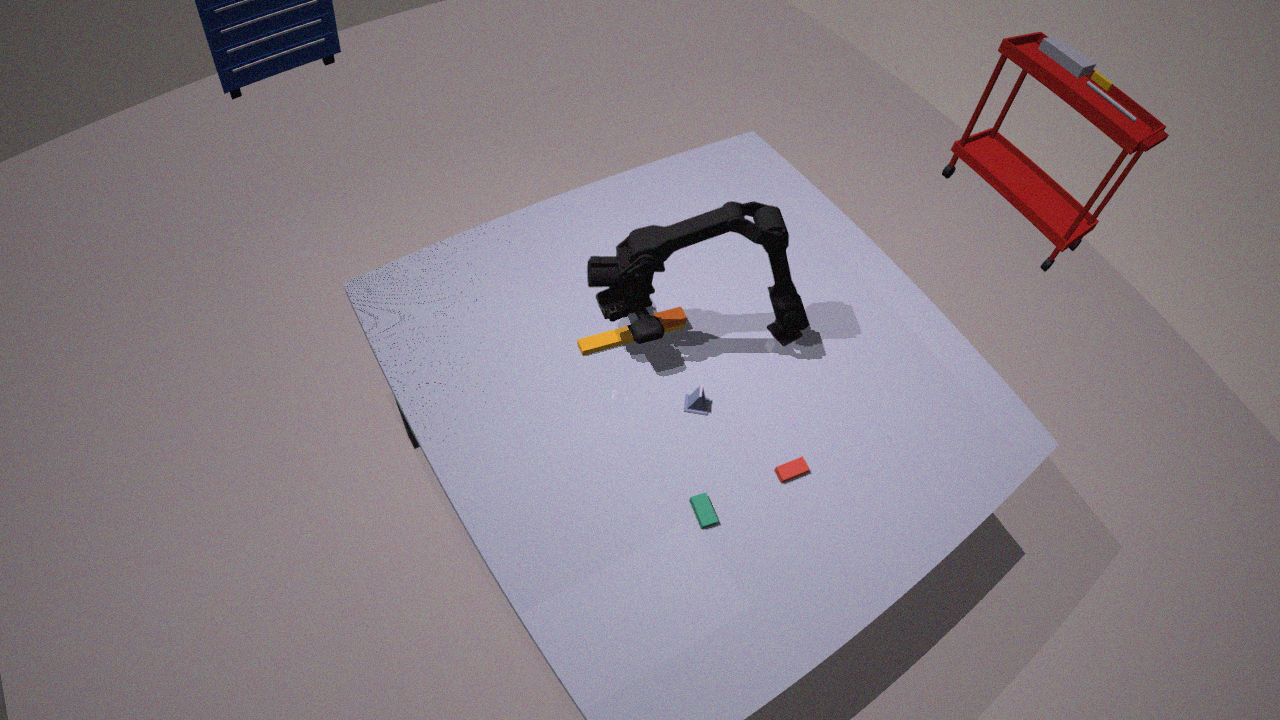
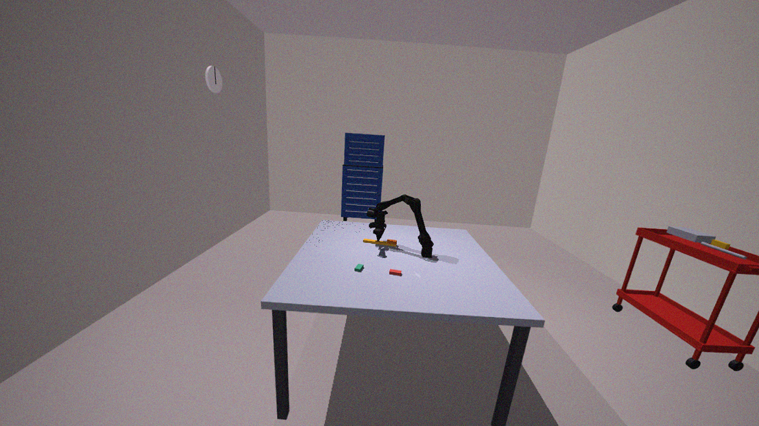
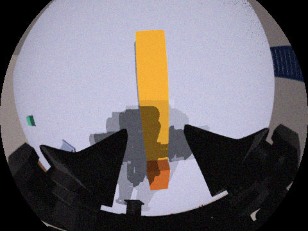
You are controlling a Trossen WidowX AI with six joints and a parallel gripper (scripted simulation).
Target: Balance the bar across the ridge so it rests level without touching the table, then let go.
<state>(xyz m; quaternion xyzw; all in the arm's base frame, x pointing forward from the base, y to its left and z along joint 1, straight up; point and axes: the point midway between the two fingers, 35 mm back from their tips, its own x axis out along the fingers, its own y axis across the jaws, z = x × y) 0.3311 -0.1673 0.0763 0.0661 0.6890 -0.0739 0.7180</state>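
Observation:
A long yellow bar [image 1: 601,341] [image 2: 372,241] [image 3: 151,68] with an orange end [image 1: 671,315] [image 3: 160,179] lies flat on the table [image 1: 537,268]. My gripper [image 1: 644,329] [image 2: 379,239] [image 3: 156,131] is open and low over the bar near its orange end, with one finger on each side of it and a gap between fingers and bar. The small grey ridge [image 1: 700,396] [image 2: 382,252] [image 3: 67,145] stands on the table a short way in front of the bar, apart from it.
A green block [image 1: 704,510] [image 2: 359,267] [image 3: 30,120] and a red block [image 1: 792,469] [image 2: 394,271] lie flat nearer the table's front. A blue cabinet [image 1: 268,35] [image 2: 362,176] and a red cart [image 1: 1056,134] [image 2: 704,286] stand on the floor away from the table.

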